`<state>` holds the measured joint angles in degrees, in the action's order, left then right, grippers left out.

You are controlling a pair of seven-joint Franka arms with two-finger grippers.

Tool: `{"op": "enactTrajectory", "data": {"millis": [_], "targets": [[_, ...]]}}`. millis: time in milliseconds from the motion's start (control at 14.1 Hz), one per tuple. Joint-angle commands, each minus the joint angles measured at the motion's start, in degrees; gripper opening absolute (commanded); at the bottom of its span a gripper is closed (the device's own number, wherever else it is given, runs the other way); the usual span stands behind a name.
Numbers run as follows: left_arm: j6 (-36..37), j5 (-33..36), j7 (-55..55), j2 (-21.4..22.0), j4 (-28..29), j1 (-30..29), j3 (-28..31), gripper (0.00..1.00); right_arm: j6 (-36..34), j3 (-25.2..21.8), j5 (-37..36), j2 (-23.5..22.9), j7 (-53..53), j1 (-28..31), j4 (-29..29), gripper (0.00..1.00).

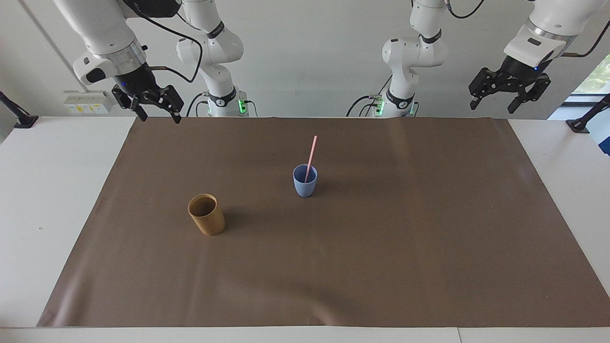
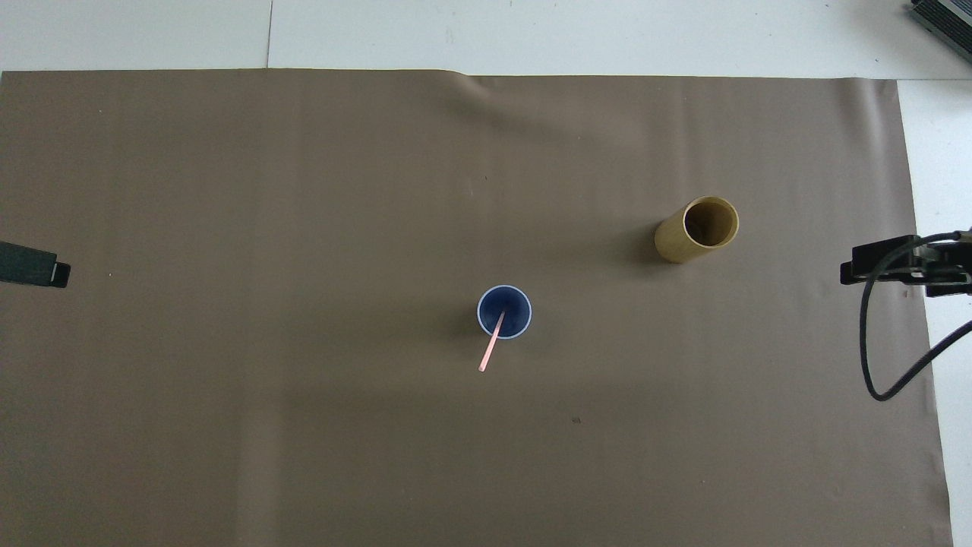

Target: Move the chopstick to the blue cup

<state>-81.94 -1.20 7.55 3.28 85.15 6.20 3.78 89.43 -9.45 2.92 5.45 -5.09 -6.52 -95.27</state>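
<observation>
The pink chopstick (image 1: 311, 156) (image 2: 491, 346) stands slanted inside the light blue cup (image 1: 305, 183) (image 2: 504, 312) in the middle of the brown mat, leaning toward the robots. My right gripper (image 1: 157, 108) (image 2: 873, 267) hangs open and empty in the air over the mat's side edge at the right arm's end. My left gripper (image 1: 492, 101) (image 2: 45, 271) is open and empty, raised over the table's edge at the left arm's end, where that arm waits.
A tan-brown cylindrical cup (image 1: 206, 214) (image 2: 699, 228) stands upright on the brown mat (image 1: 381, 267), farther from the robots than the blue cup and toward the right arm's end. A black cable (image 2: 881, 357) loops down from the right arm.
</observation>
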Motion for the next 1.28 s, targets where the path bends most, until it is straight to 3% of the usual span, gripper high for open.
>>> {"op": "enactTrajectory", "data": {"millis": [0, 213, 426, 639, 1208], "targets": [[-1.0, 0.8, 0.5, 1.0, 1.2, -0.5, -0.4, 1.0, -1.4, 0.6, -1.3, -0.1, 3.9, 1.8, 3.6, 1.0], [-0.9, 0.8, 0.4, 1.1, 1.3, -0.5, -0.4, 1.0, -4.2, 0.7, -1.3, -3.6, 3.1, 1.1, 9.2, 1.0], [-0.6, 0.7, -1.9, 1.4, 1.7, -0.5, -0.5, 1.0, -4.2, 0.8, -1.3, -3.1, 3.1, 0.9, 8.9, 1.0], [-0.7, 0.7, -1.9, 1.4, 1.8, -0.5, -0.5, 1.0, -5.4, 2.2, -6.9, -3.2, 4.0, -0.1, 9.3, 1.0], [-0.9, 0.7, -1.8, 1.4, 1.7, -0.3, -0.5, 1.0, -6.5, 2.2, -5.0, -2.9, 2.8, 0.2, 9.1, 1.0]]}}
